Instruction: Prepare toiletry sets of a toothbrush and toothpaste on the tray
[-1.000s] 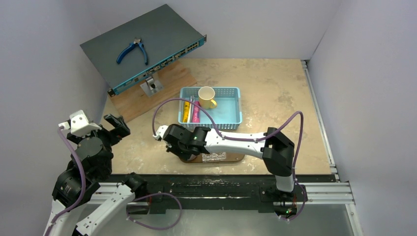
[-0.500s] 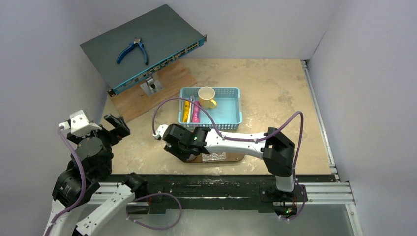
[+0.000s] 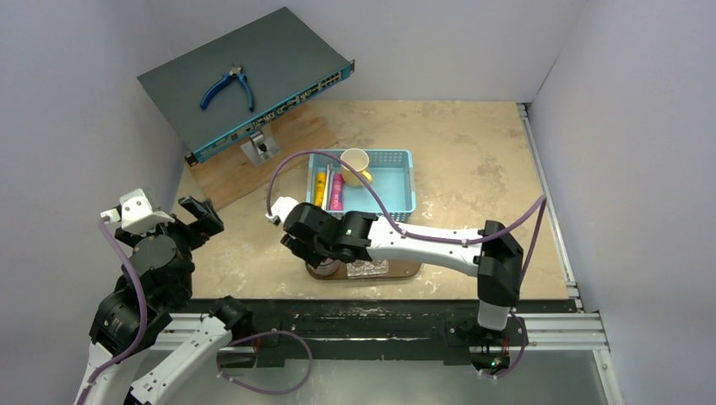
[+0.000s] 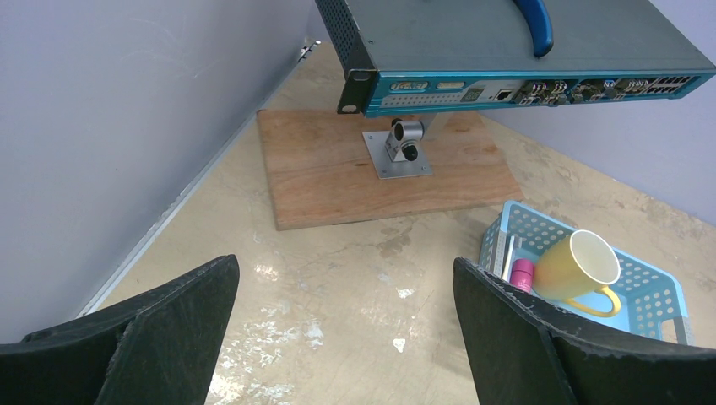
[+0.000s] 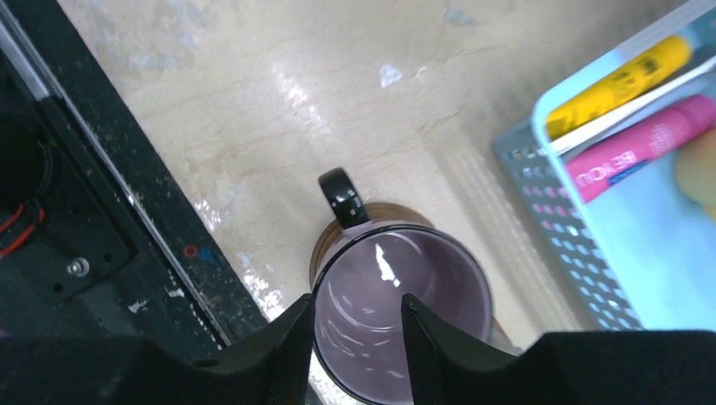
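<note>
Brown wood of the tray [image 3: 404, 270] shows at the near middle of the table [image 3: 473, 160], mostly hidden under the right arm. On its left end a purple mug [image 5: 405, 287] with a black handle stands upright. The right gripper [image 5: 356, 316] hangs straight over that mug with its jaws partly apart. One finger is outside the mug's wall and the other is over its inside. The gap between them is far wider than the wall, and it grips nothing. Something clear and shiny lies on the tray's middle; I cannot tell what it is.

Just beyond the tray is a blue basket [image 3: 390, 187]. In its left end the yellow toothpaste [image 5: 616, 84] and pink toothpaste [image 5: 642, 156] lie side by side, with the toothbrush [image 4: 507, 253] between them. A yellow mug [image 4: 578, 272] lies tipped beside the pink one.

At the left, well apart from the tray, the left gripper [image 4: 344, 270] hangs wide open and empty.
</note>
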Controlling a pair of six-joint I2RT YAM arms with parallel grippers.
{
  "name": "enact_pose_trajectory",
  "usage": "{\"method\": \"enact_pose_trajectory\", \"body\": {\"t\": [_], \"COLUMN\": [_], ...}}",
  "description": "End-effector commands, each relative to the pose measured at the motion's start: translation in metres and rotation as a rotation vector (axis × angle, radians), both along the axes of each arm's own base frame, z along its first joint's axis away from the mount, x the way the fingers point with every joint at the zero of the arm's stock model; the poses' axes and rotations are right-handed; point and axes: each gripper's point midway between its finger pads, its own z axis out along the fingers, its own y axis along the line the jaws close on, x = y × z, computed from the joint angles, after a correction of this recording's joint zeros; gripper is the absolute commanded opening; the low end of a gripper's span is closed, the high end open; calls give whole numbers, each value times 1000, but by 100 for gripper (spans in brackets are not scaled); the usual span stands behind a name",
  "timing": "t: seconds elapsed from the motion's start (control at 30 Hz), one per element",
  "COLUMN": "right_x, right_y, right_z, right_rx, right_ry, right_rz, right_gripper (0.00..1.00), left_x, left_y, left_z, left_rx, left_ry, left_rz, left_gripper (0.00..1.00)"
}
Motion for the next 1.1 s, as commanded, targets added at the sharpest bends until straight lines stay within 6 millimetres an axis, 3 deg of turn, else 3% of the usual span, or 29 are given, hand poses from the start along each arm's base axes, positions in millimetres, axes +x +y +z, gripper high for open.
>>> {"method": "enact_pose_trajectory", "body": {"t": [0.0,0.27,0.53,0.73,1.07], "right_x": [22,72,137,183,237], "right_y": [-3,-28,-52,-62,-66], "right_z": [61,88,100,90,64], "right_rx": [103,125,157,173,126], "right_ry": [-101,-147,-176,-173,-173], "right_rz": [-93,-233,-412,-513,-614], "right_gripper": [45,45,49,51,52], "left_x": [3,3,5,8,13], "left_y": [-3,-4,-7,-14,-38], "left_z": [0,0,-1,-1,0], "left_rx": [-4,-2,4,18,26], "left_ry": [1,4,11,23,21], "left_rz": [-6,-10,-27,-62,-206], "left_gripper": [97,97,97,98,98]}}
